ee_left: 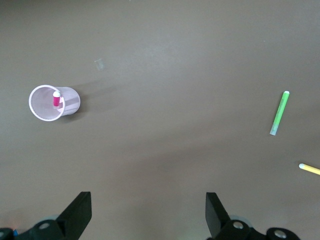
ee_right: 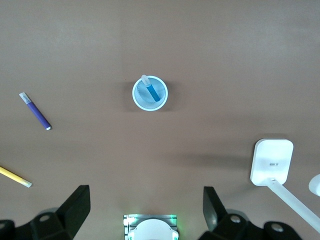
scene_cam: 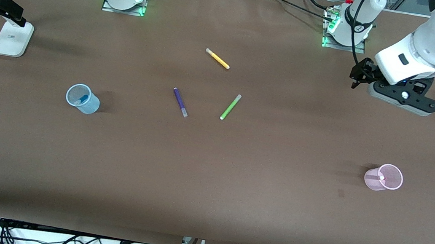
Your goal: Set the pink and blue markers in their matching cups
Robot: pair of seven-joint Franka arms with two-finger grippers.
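pink marker point(ee_left: 56, 99): standing in the pink cup point(scene_cam: 384, 178), done
blue marker point(ee_right: 152, 90): inside the blue cup point(scene_cam: 83, 99), done
left hand point(ee_left: 147, 215): apart, empty, above the table point(scene_cam: 208, 189)
right hand point(ee_right: 145, 212): apart, empty
left to do: nothing, by the look of it

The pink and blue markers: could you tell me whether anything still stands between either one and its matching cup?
Nothing does. The blue marker stands inside the blue cup, and the pink marker inside the pink cup. Both hands are open, up and away.
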